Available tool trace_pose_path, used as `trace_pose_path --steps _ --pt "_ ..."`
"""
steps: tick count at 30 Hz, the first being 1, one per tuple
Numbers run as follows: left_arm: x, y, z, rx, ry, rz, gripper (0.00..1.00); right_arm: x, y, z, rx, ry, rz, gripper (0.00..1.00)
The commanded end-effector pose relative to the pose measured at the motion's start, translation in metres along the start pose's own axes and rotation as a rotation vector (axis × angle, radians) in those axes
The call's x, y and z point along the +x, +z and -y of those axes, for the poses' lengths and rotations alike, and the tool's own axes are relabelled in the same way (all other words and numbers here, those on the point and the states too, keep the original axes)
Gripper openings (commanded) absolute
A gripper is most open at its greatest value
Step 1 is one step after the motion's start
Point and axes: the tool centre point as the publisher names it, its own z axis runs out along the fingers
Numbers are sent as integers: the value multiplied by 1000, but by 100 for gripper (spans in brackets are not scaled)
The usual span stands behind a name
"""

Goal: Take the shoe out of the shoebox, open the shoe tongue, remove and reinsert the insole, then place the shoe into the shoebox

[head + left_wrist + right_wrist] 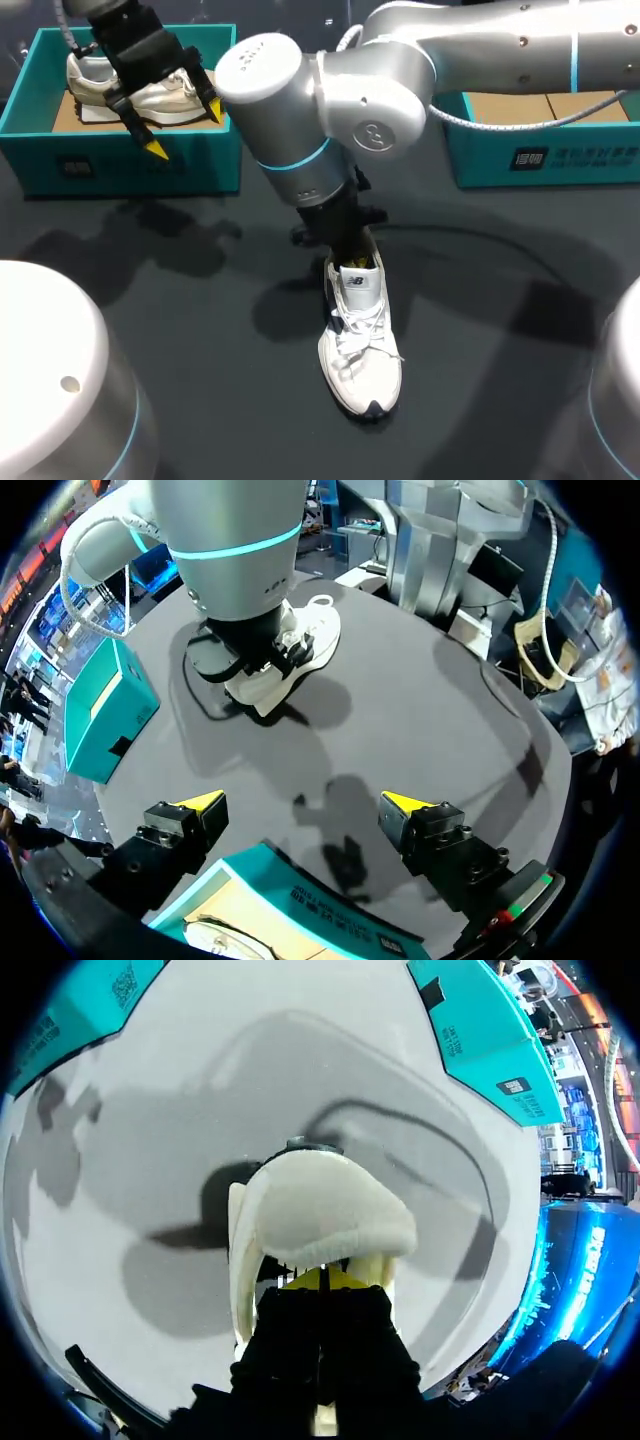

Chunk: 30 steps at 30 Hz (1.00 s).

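A white sneaker (362, 340) lies on the dark table, toe towards the front edge. My right gripper (355, 262) comes down from above into the shoe's opening behind the tongue. In the right wrist view its yellow tips (322, 1280) are pressed together just behind the padded heel collar (320, 1210); whether anything thin is pinched between them is hidden. My left gripper (185, 128) hangs open and empty over the front wall of the left teal shoebox (130, 160), which holds a second sneaker (160, 95). From the left wrist, the gripper (302, 802) is above that box (300, 900), with the white sneaker (300, 650) ahead.
A second teal box (540, 150) stands at the back right, cardboard showing inside. The round grey bases of my arms (50, 380) fill the front corners. Bare dark table lies on both sides of the sneaker.
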Motion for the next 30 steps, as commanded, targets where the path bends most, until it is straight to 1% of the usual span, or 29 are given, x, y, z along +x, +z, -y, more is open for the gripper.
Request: trace_pose_path --steps 1,4,10,14,17,25,30 --pt "1 0 0 -2 1 0 100 3 -11 -1 -11 -5 41 0" --pt "1 0 0 -2 1 0 100 0 -4 -4 -5 -21 35 0" --pt "1 0 0 -2 1 0 100 -3 21 -11 10 -42 -40 0" --pt "1 0 0 -2 1 0 100 4 32 -13 37 -62 -88 0" --pt "1 0 0 -2 1 0 100 9 37 -8 48 -69 -112 0" --pt "1 0 0 -2 1 0 100 15 32 12 69 -44 -151 0" --pt "1 0 0 -2 1 0 100 11 10 17 17 -37 -175 0"
